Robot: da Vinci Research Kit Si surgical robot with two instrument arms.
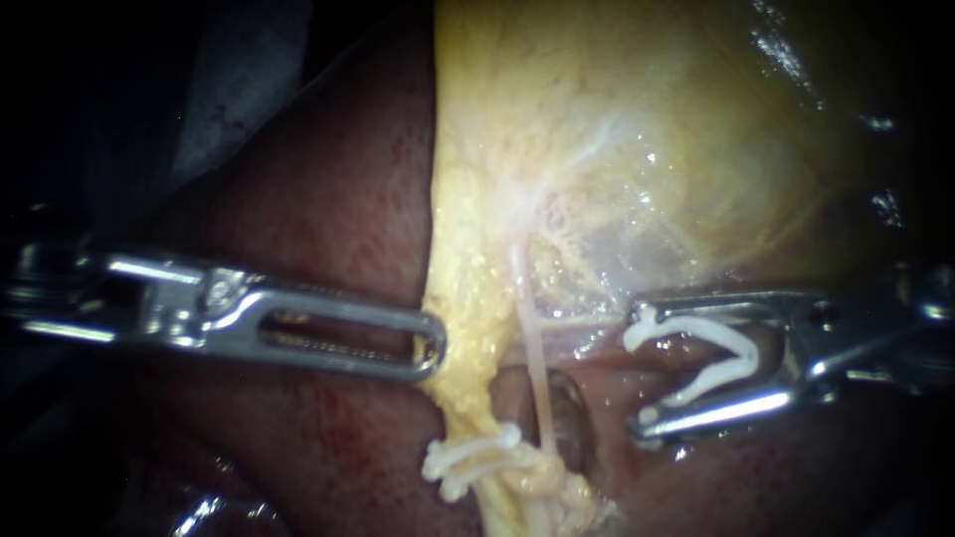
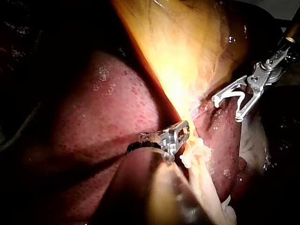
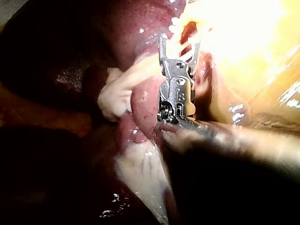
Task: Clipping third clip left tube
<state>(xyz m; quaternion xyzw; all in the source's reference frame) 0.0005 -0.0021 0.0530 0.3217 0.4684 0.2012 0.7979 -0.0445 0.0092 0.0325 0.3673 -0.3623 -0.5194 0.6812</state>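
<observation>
Left instrument [image 1: 430, 344]: enters from the left; its slotted jaws are pressed together on the edge of the yellow fat where the gallbladder [image 1: 647, 129] narrows over the liver [image 1: 328, 199].

Right instrument [image 1: 642, 370]: jaws stand wide apart, and each bears against one leg of the loaded clip [image 1: 746, 348], which is white and lies open between them.

Left tube [image 1: 463, 398]: a fat-coated strand running down from the left jaws, with white placed clips [image 1: 473, 455] across its lower part. A thin tube [image 1: 537, 368] lies just beside it. The loaded clip is beside both tubes, touching neither.
</observation>
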